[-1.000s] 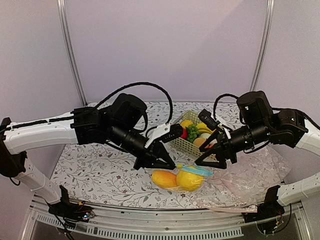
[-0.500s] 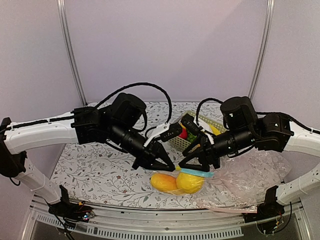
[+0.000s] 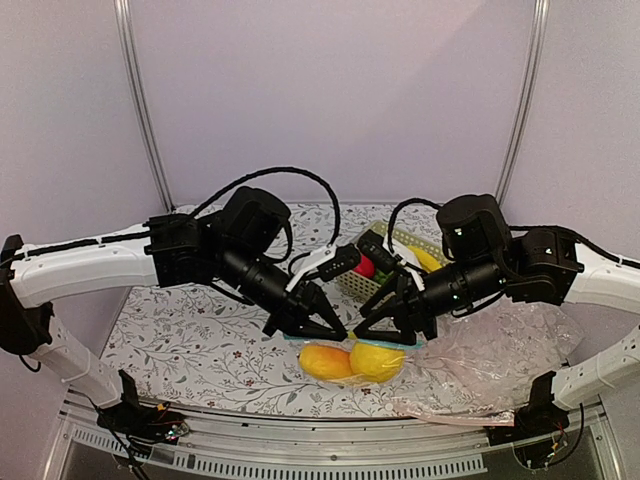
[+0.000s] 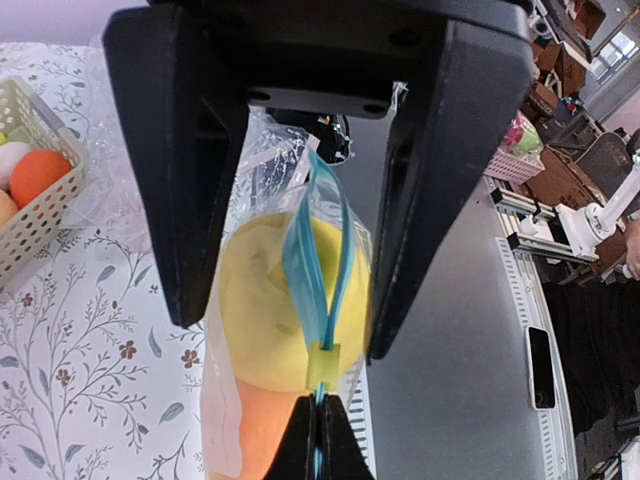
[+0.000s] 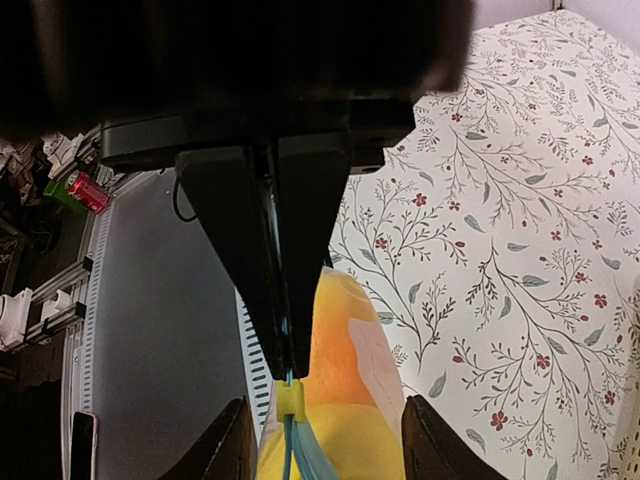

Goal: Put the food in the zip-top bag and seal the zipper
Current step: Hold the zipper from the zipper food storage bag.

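Your right gripper (image 3: 376, 337) has swung in over the zip-top bag (image 3: 352, 364), food (image 3: 377, 360) already inside; its fingers stand apart astride the zipper (image 4: 318, 250), seemingly to press it, while your left gripper (image 3: 336, 334) pinches the zipper's end taut

Both arms are the same build: white shell links on the left arm (image 3: 90, 262) and right arm (image 3: 600, 282), with chunky matte black motor housings right behind each hand. The left hand (image 3: 343, 337) and right hand (image 3: 386, 336) are all black with flat, wedge-shaped fingers. A black cable (image 3: 290, 172) loops above each wrist, and there's a small white bracket (image 3: 312, 262) just behind the left hand.
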Controlling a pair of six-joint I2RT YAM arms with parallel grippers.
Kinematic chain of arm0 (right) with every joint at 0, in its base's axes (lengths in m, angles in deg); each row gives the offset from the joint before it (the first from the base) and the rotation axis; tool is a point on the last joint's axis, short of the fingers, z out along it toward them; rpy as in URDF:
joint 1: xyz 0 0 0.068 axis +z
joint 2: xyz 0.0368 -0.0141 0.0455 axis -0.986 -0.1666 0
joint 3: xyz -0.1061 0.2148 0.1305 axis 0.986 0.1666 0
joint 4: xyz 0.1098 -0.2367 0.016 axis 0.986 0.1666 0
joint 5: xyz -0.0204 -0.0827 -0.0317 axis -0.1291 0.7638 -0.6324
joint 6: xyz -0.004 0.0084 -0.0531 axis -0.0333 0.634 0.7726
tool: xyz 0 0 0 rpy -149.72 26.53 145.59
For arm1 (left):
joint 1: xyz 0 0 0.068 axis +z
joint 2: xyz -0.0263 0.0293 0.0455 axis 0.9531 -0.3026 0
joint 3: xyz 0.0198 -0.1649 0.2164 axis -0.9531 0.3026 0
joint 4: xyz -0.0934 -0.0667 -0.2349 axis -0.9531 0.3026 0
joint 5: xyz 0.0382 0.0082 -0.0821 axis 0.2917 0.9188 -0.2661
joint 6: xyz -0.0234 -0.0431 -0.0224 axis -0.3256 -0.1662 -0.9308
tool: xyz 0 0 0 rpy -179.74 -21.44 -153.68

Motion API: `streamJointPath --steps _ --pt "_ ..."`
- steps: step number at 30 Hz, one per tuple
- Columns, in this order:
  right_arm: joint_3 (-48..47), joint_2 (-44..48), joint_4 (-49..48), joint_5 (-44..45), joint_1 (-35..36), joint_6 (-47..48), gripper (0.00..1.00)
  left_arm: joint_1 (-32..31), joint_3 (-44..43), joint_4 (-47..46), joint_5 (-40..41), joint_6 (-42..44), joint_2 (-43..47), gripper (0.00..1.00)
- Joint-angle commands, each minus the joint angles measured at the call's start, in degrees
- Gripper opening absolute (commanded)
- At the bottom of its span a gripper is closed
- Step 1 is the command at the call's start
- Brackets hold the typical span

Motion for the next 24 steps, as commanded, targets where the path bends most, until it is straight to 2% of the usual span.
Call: streamJointPath --steps 1,6,16,24 --pt "0.12 -0.08 -1.26 -2.33 0.74 -1.23 0.51 1.14 0.53 -1.61 -0.69 -0.3 0.34 0.0" --pt "0.3 -1.18 -1.44 -3.03 0.81 -1.4 0.51 1.46 0.61 -1.6 -0.72 -0.36 0.29 0.0" --pt "0.48 -2.58 -1.9 -3.06 0.87 -0.94 0.3 1.84 0.44 -1.89 -1.33 -0.59 0.24 0.0" --pt "0.99 -3.06 -2.29 -3.64 0.89 -1.16 0.29 2.9 1.39 -4.48 -3.35 -2.25 0.85 0.0"
